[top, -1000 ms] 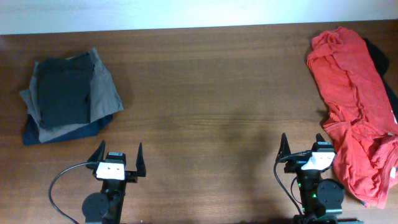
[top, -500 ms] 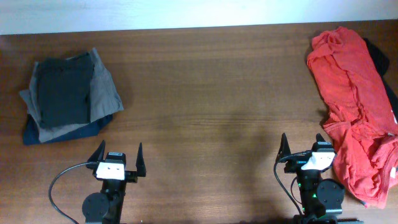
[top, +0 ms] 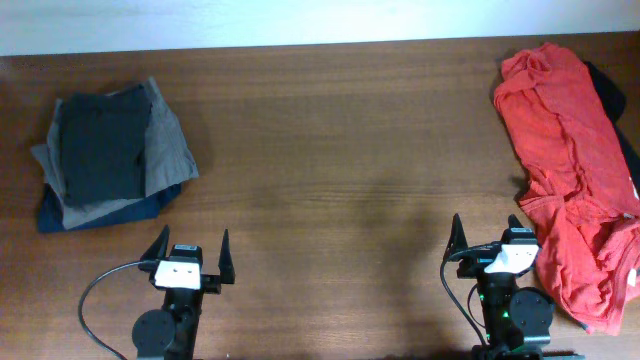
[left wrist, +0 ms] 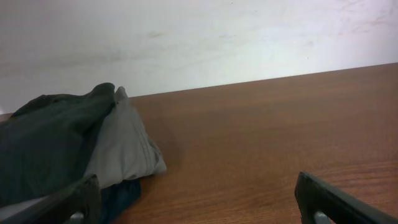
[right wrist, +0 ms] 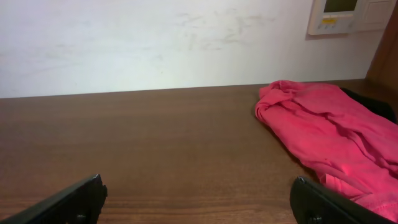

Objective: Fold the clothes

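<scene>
Left gripper [top: 192, 246] and right gripper [top: 486, 232] - jaws spread, empty. Crumpled red-orange T-shirt [top: 565, 170] lies just beside the right gripper; folded stack [top: 105, 155] sits far left on the table [top: 330, 150].

dark brown wooden table [top: 330, 150], grain running left to right, white wall along the far edge. on the left sits a stack of folded clothes [top: 105, 155]: a navy piece at the bottom, a grey one over it, a blackish one on top, edges not quite lined up. way over on the right, well apart from the stack, a red-orange shirt [top: 565, 170] lies crumpled in a long heap from the far edge toward the near one. a black garment [top: 612, 95] pokes out from under its right side. bare wood between the two piles.
</scene>
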### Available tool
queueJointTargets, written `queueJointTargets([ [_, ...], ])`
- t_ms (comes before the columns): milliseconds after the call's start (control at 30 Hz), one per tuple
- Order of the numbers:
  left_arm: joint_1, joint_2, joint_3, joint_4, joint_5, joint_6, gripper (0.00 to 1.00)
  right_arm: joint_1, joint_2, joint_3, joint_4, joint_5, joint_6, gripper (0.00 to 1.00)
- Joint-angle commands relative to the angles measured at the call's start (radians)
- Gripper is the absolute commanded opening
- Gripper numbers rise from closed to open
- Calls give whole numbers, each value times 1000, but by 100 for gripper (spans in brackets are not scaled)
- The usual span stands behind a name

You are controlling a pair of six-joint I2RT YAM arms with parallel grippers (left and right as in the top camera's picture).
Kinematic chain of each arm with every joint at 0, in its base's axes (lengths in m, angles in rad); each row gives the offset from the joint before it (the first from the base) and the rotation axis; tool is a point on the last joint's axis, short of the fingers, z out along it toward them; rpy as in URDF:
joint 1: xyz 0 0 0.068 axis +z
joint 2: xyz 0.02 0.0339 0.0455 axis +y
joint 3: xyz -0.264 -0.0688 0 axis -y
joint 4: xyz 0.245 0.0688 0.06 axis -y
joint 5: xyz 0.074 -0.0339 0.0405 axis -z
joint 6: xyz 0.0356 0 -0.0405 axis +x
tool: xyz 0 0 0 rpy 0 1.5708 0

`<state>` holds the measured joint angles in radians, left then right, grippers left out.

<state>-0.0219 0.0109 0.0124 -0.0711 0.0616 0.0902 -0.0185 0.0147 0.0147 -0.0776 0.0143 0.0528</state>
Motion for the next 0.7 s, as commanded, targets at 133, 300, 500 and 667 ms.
queueJointTargets([
  [133,5,-6,-4,-5,-6,19,99,5,-11,-9,-1,-3,7,99],
  [300,5,-6,-4,-5,-6,19,99,5,-11,-9,-1,-1,5,99],
  [500,5,-6,-4,-5,-6,20,99,5,-11,-9,13,126,-101,99],
  [667,5,-6,-4,-5,-6,-14,99,5,-11,-9,14,114,-98,99],
])
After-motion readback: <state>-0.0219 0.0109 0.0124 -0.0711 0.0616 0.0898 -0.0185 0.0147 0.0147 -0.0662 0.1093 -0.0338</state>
